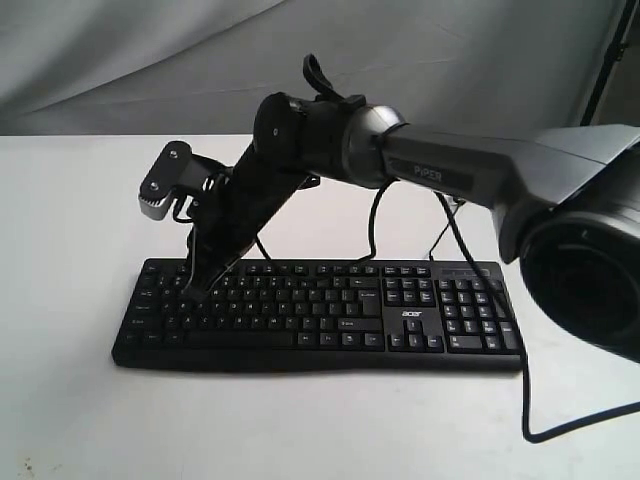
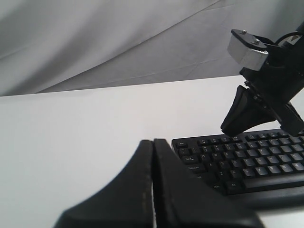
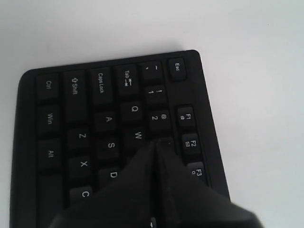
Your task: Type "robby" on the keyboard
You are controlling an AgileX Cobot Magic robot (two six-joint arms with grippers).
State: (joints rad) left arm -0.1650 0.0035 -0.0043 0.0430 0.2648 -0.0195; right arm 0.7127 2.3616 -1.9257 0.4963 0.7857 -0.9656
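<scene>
Keyboard: black keyboard [image 1: 320, 310] lies flat about the middle of the white table [image 1: 80, 200], with its long side parallel to the far edge. The number pad is at its right end, and a white "acer" logo [image 1: 411, 314] sits above the arrow keys.
Right gripper: right gripper [image 3: 156, 142] reaches across from the right side of the table to the left part of the keyboard and points down. Its two fingers are pressed together with no gap. In the right wrist view the tip is just beside the W key, below the 2 key, and it covers the next letter. I cannot tell if it really presses a key.
Left gripper: left gripper [image 2: 153, 141] also has its fingers pressed together and carries nothing. It is over the bare table, well to the left of the keyboard.
Cable: thin black cable [image 1: 524, 390] runs on the table past the right end of the keyboard. It belongs to the right arm.
Background: grey cloth [image 1: 150, 60] hangs behind the far edge.
</scene>
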